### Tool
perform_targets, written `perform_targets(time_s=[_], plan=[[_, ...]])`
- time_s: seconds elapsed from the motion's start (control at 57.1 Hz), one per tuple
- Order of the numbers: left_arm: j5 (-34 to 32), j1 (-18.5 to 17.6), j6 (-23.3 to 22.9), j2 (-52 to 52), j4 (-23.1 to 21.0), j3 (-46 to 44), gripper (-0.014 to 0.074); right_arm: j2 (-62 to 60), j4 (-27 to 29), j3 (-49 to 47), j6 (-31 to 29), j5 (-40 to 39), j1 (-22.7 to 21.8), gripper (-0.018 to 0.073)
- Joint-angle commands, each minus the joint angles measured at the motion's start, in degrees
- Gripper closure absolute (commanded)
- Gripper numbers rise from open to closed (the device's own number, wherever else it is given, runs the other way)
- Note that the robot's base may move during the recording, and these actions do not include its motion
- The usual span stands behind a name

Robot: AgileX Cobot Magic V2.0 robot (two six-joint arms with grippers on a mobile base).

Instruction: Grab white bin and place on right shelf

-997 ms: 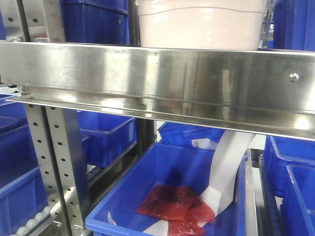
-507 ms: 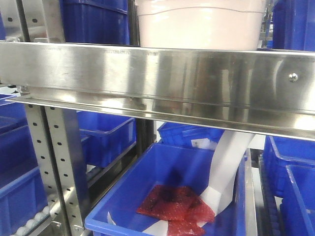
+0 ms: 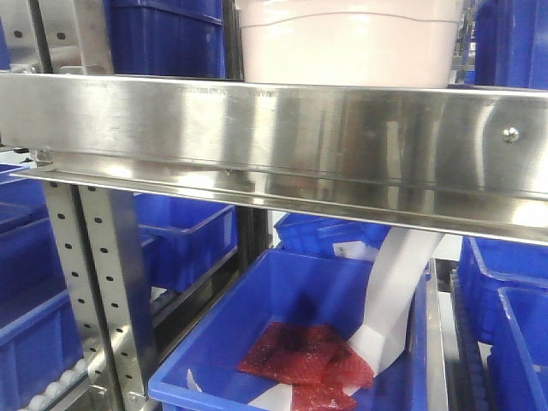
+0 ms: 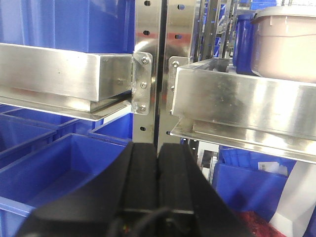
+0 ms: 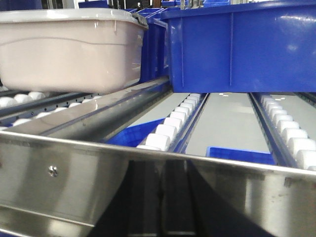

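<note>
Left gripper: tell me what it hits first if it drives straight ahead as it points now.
Most likely the perforated upright posts where the two steel shelf rails meet. The shut left gripper lines up with them, though depth is unclear.

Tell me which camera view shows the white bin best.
The right wrist view: the white bin shows its whole side, wavy ridge and lid rim, resting on the shelf rollers. The front view catches only its lower body above the steel rail. The left wrist view shows one corner at the frame edge.
</note>
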Motion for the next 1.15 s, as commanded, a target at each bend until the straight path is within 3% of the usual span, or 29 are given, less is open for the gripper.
perform_targets(time_s=[0.0, 1.137], plan=[[-4.98, 0.04, -0.57, -0.51, 0.06, 0.36, 0.0713, -1.27, -0.88, -1.43, 1.12, -5.58, 0.09, 0.0482], [-4.98, 0.04, -0.57, -0.51, 0.06, 0.36, 0.0713, -1.27, -1.11, -1.43, 1.06, -4.57, 0.09, 0.0482]])
